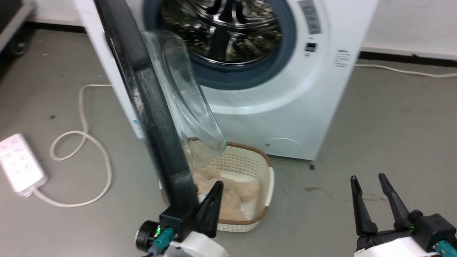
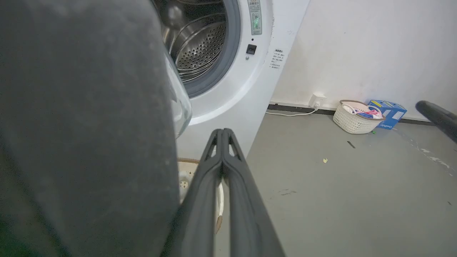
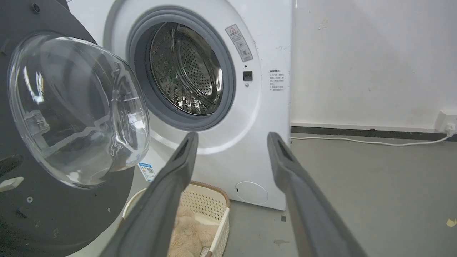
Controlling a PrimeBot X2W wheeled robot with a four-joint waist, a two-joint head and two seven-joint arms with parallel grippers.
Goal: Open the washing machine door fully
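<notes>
Grey concrete floor (image 1: 392, 125) lies under us, scuffed and bare. Nearest us on the left, our left gripper (image 2: 222, 132) has its two dark fingers pressed flat together with nothing between them. It sits tight alongside the lower edge of the washing machine door (image 1: 157, 117), on the side that carries the glass bowl (image 3: 78, 107); we cannot tell whether it touches the door. Low on our right, the right gripper (image 1: 367, 177) hangs over open floor with its fingers spread wide and empty, well apart from the door.

The door stands swung well out from the washing machine (image 1: 285, 117). It is hinged on the machine's left as we face it and is seen edge-on from the head. Its clear bowl bulges toward the opening. Below the door, a cream lattice basket (image 1: 246, 159) holding beige fluffy fabric (image 1: 232, 192) rests on the floor against the machine's front.

Behind it, the perforated steel drum (image 3: 185, 71) sits uncovered inside its grey gasket. To our left lie a white power strip (image 1: 19, 164) and a looping cable (image 1: 85, 135). By the far wall stand a second basket (image 2: 353, 121) and a blue box (image 2: 387, 112).
</notes>
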